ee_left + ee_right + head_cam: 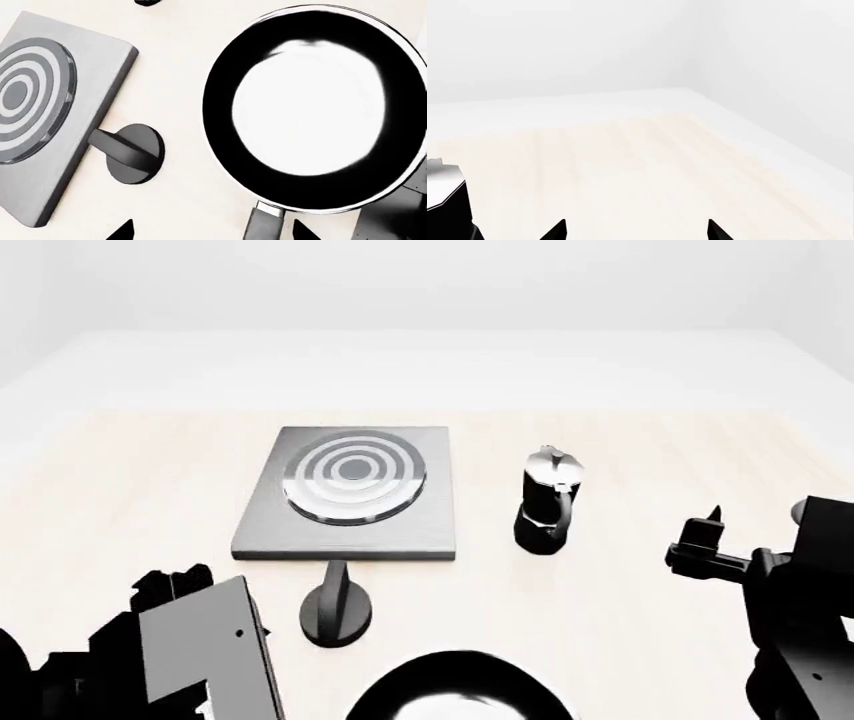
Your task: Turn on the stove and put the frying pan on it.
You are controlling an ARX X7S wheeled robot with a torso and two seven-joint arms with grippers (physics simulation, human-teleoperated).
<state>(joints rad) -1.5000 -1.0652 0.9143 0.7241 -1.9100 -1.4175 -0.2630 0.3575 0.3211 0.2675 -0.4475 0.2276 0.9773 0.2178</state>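
Observation:
The stove (350, 490) is a flat grey slab with a ring burner (354, 475), lying mid-table. Its black knob (336, 605) stands on the table just in front of it. The frying pan (461, 690) sits at the near edge, right of the knob, and is partly cut off. In the left wrist view the stove (60, 115), the knob (133, 152) and the pan (313, 107) with its handle (263, 225) all show. My left gripper (213, 233) is open and empty above the table, with the pan handle between its tips. My right gripper (637, 231) is open and empty.
A black-and-silver moka pot (547, 500) stands right of the stove; its edge shows in the right wrist view (444, 200). My left arm (200, 660) fills the near left and my right arm (787, 610) the near right. The pale wooden table (641, 450) ends at white walls.

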